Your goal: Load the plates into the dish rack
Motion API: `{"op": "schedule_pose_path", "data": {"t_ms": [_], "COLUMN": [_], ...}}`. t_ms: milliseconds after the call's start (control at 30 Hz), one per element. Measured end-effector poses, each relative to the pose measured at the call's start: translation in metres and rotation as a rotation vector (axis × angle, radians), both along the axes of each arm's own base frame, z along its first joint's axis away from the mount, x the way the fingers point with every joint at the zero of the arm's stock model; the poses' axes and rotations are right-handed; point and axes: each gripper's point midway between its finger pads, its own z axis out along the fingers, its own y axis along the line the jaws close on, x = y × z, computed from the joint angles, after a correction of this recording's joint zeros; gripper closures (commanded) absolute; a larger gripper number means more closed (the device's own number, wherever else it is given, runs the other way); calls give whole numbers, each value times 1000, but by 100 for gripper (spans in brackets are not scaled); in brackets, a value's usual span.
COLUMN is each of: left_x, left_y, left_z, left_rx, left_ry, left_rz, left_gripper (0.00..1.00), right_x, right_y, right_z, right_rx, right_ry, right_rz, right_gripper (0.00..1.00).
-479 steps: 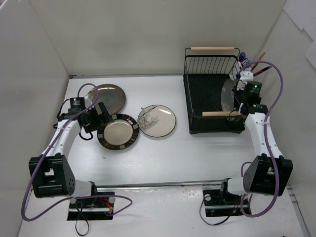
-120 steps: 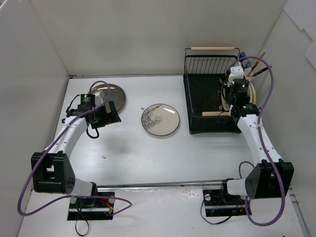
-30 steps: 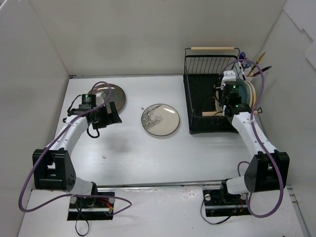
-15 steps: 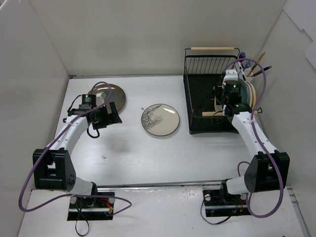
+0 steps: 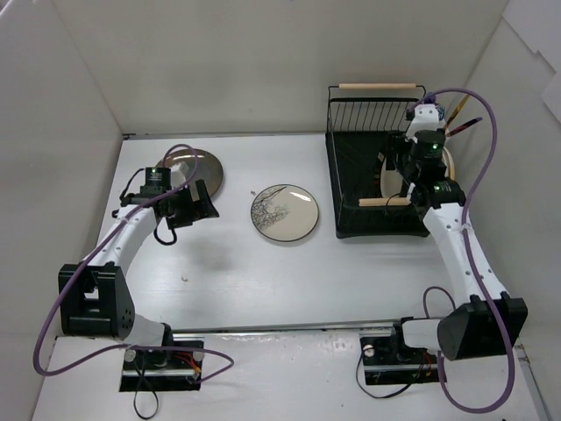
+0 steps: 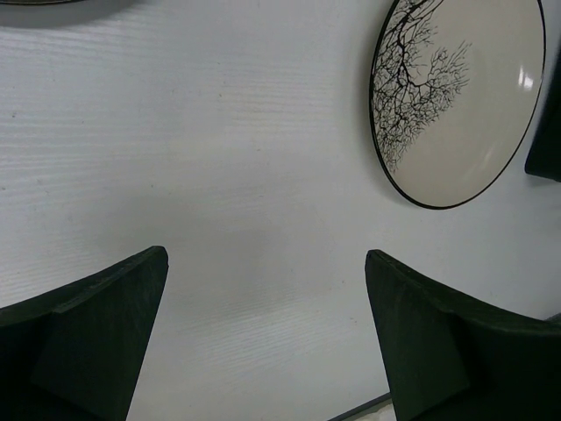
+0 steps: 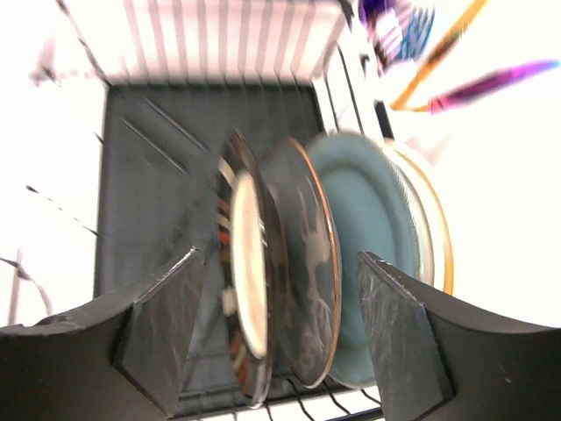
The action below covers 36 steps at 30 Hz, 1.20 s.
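Note:
The dish rack (image 5: 355, 180) stands at the right with several plates upright in it. In the blurred right wrist view these are a dark-rimmed beige plate (image 7: 246, 281), a dark grey floral plate (image 7: 308, 263), a teal plate (image 7: 372, 219) and a cream one (image 7: 431, 230). My right gripper (image 7: 279, 256) hangs open just above them, touching none. A cream plate with a branch motif (image 5: 283, 212) lies flat mid-table. A brown plate (image 5: 196, 167) lies at the far left. My left gripper (image 5: 195, 203) is open and empty above the bare table (image 6: 263, 175), between those two plates.
A utensil cup (image 5: 443, 114) with coloured utensils (image 7: 438, 35) sits at the rack's far right corner. Wooden handles cross the rack's far end (image 5: 377, 86) and near end (image 5: 381, 202). White walls enclose the table on three sides.
My right gripper has opened, letting go of the dark-rimmed plate in the rack, and has risen. The left arm has stayed put.

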Motion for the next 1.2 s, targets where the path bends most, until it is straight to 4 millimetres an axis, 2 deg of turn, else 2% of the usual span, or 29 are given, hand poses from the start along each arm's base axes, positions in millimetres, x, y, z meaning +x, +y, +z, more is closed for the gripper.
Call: {"op": "schedule_pose_path", "data": {"t_ms": [167, 300, 500, 667, 767, 900, 1133, 1200], "left_x": [-1, 2, 5, 9, 12, 20, 33, 37], "left_y": [-14, -41, -91, -120, -129, -140, -162, -167], "left_z": [-3, -8, -33, -60, -74, -75, -77, -79], "left_rx": [-59, -132, -266, -350, -388, -453, -567, -591], "left_ry": [3, 5, 60, 136, 172, 167, 145, 138], "left_rz": [-17, -69, -129, -124, -102, -78, -68, -59], "left_gripper": [13, 18, 20, 25, 27, 35, 42, 47], "right_x": [-7, -16, -29, -47, -55, -60, -64, -65], "right_y": [24, 49, 88, 109, 111, 111, 110, 110], "right_z": [48, 63, 64, 58, 56, 54, 51, 49], "right_rx": [90, 185, 298, 341, 360, 370, 376, 376], "right_ry": [-113, -145, -118, -100, -94, -93, -82, -76], "right_rz": [112, 221, 368, 437, 443, 444, 440, 439], "right_gripper": [32, 32, 31, 31, 31, 31, 30, 30]}}
